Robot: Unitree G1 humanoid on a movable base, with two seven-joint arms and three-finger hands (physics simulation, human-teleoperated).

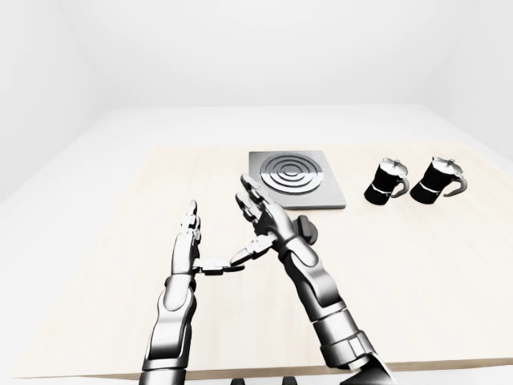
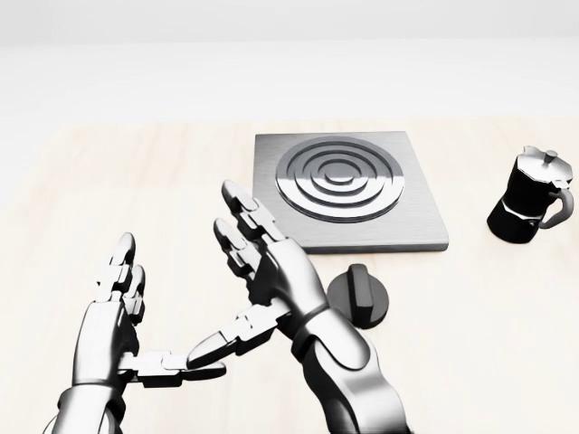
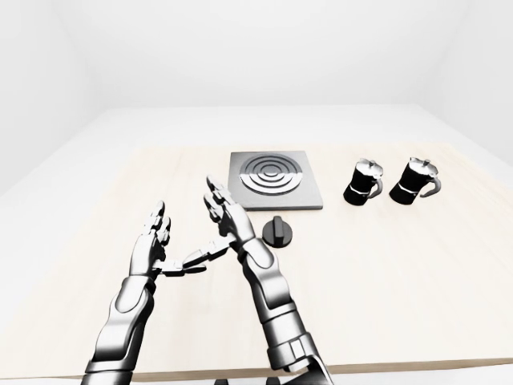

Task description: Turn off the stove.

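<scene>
Right-eye view shows two pots [image 3: 362,182] right of the stove [image 3: 276,179]; head view shows one. My robot hands [image 2: 262,271] [image 2: 113,312] are spread, off the knob [image 2: 359,295].

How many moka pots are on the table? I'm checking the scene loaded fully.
2. Both stand right of the stove in the right-eye view: one moka pot nearer it, the other moka pot further right. The head view crops out the second.
</scene>
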